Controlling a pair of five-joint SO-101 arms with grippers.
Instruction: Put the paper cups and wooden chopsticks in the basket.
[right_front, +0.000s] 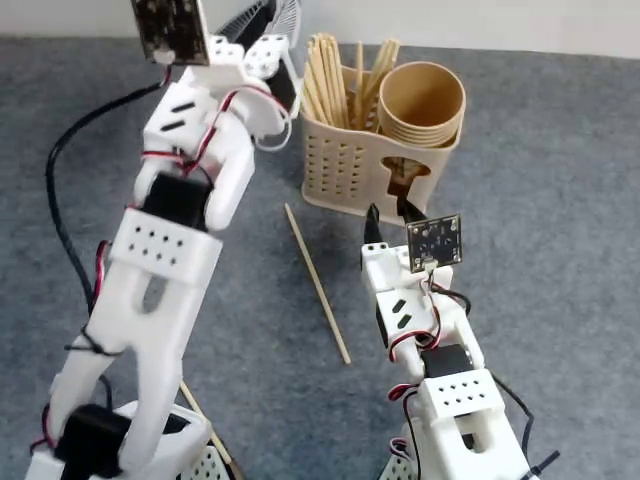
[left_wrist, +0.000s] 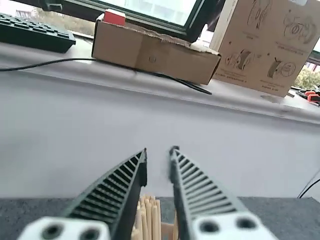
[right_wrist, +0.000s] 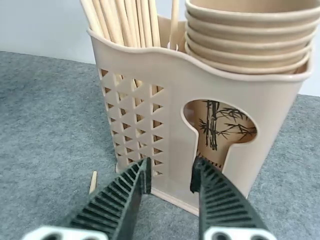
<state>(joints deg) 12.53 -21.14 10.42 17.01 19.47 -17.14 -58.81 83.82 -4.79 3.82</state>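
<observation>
While paper cups sit stacked in the basket, two wooden chopsticks lie on the tabletop: likely light, stiff, thin; pinch mid-length. Left gripper, right gripper: both ajar, empty.

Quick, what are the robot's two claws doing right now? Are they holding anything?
Left gripper: slightly open, holding nothing.
Right gripper: open, holding nothing, in front of the basket.

left end effector raised, narrowly parted; right end effector low, parted, empty.
</observation>
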